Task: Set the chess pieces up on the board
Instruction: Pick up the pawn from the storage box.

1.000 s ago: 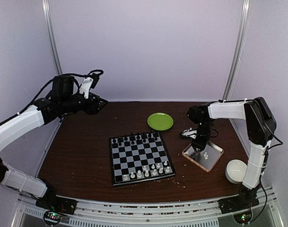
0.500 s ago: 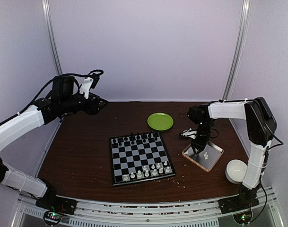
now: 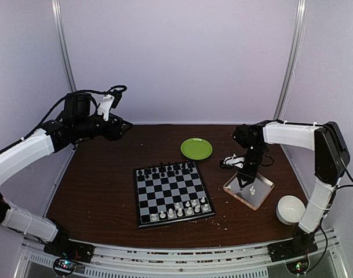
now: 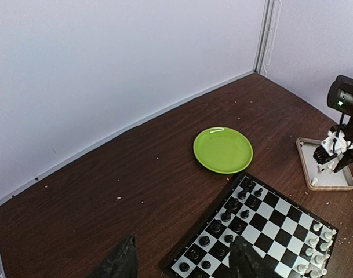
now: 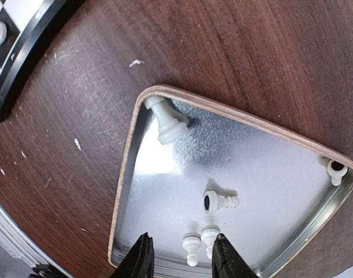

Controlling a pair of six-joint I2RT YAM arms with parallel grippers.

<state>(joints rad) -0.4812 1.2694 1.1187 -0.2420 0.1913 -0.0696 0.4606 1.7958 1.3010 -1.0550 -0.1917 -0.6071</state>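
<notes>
The right gripper (image 5: 182, 258) is hanging over a shallow square tray with a tan rim (image 5: 280, 197), its fingers (image 5: 140, 258) standing slightly apart and gripping nothing. Two tiny white plastic chess pieces (image 5: 190, 248) are lying just beyond and between the fingertips, and three more are lying farther ahead. The flat black-and-grey checked chessboard (image 3: 173, 191) is resting on the brown tabletop (image 3: 101, 185), well left of those fingers. The left gripper (image 4: 182, 263) is hovering with its fingers (image 4: 121, 263) spread wide and empty. The chessboard is lying just ahead of them to the right, with a round green plate (image 4: 222, 149) beyond.
</notes>
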